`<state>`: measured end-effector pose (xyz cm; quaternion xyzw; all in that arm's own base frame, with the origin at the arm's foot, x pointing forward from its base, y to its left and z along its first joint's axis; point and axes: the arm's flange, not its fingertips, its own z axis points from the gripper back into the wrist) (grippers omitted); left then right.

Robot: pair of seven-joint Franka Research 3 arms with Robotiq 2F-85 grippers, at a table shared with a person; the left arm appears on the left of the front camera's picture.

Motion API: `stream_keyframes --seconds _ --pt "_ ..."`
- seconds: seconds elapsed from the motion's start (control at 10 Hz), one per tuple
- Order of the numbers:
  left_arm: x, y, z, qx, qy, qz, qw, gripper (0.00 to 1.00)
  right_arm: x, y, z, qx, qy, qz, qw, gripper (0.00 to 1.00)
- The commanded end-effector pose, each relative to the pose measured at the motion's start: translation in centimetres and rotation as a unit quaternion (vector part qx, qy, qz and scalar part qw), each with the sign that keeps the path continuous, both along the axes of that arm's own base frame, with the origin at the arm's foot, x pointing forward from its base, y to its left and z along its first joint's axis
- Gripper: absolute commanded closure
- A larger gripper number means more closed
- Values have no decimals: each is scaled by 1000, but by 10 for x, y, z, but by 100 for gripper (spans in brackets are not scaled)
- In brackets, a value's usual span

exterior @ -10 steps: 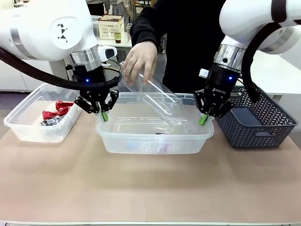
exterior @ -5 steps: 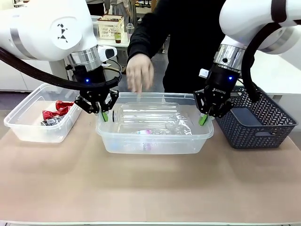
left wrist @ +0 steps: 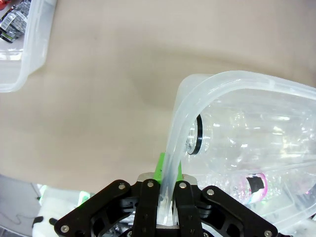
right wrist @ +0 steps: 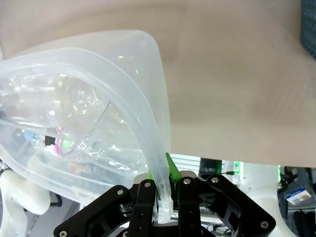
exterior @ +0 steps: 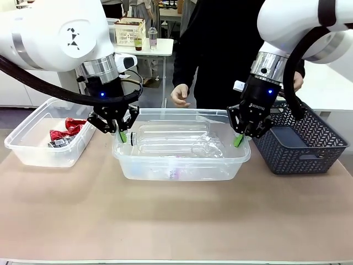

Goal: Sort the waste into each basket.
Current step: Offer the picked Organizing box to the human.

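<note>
One clear basket stands on the table, and I hold another up above it. In the middle basket (exterior: 182,161) lie clear plastic bottles (exterior: 171,135). Crumpled red and silver-black wrappers rest in the left basket (exterior: 33,152). My left gripper (exterior: 122,136) is shut on the middle basket's left rim, and my right gripper (exterior: 238,139) is shut on its right rim. The left wrist view has my left gripper (left wrist: 168,174) pinching the rolled rim (left wrist: 222,81), with a bottle (left wrist: 247,143) just inside. In the right wrist view my right gripper (right wrist: 165,174) clamps the rim (right wrist: 123,64) beside a bottle (right wrist: 74,103).
A dark lattice basket (exterior: 300,143) stands to the right, close behind my right gripper. The person stands at the far side with one hand (exterior: 181,96) above the middle basket's back rim. The left basket's corner (left wrist: 29,54) shows in the left wrist view.
The person let a large clear bottle drop into the middle basket, where it now lies flat, and drew the hand back. Both grippers held still.
</note>
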<state>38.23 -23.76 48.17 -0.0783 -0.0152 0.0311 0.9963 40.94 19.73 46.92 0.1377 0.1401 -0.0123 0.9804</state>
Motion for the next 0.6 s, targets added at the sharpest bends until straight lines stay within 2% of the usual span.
stream_keyframes --seconds 0.0,0.5 --pt "-3 4 0 -1 -2 1 1000 96 -1 -2 5 19 -3 1 1000 95" --pt "-3 4 0 -1 -2 1 1000 96 -1 -2 5 19 -3 1 1000 95"
